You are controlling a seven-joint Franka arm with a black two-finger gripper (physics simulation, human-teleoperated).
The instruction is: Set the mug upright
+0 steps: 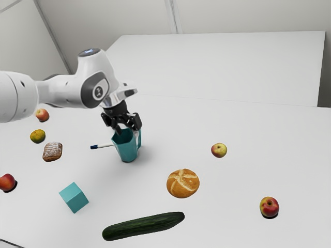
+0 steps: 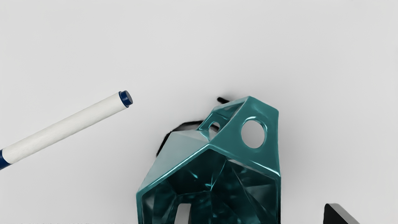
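At the top of the teal mug [image 1: 125, 150] in the exterior view is my gripper [image 1: 122, 129], reaching down to its rim. The mug stands upright on the table, handle toward the exterior view's right. In the wrist view my gripper [image 2: 256, 214] has its fingers wide apart: one fingertip is over or inside the opening of the mug [image 2: 261, 158], the other is outside it, beyond the wall. A gap shows between that outer fingertip and the wall, so the mug is not held from both sides.
A white marker with blue ends [image 1: 103, 145] lies beside the mug, on the exterior view's left. Nearer that camera are a teal cube [image 1: 74, 197], a bread roll [image 1: 183, 183] and a cucumber [image 1: 143, 226]. An apple [image 1: 219, 150] lies farther to the exterior view's right.
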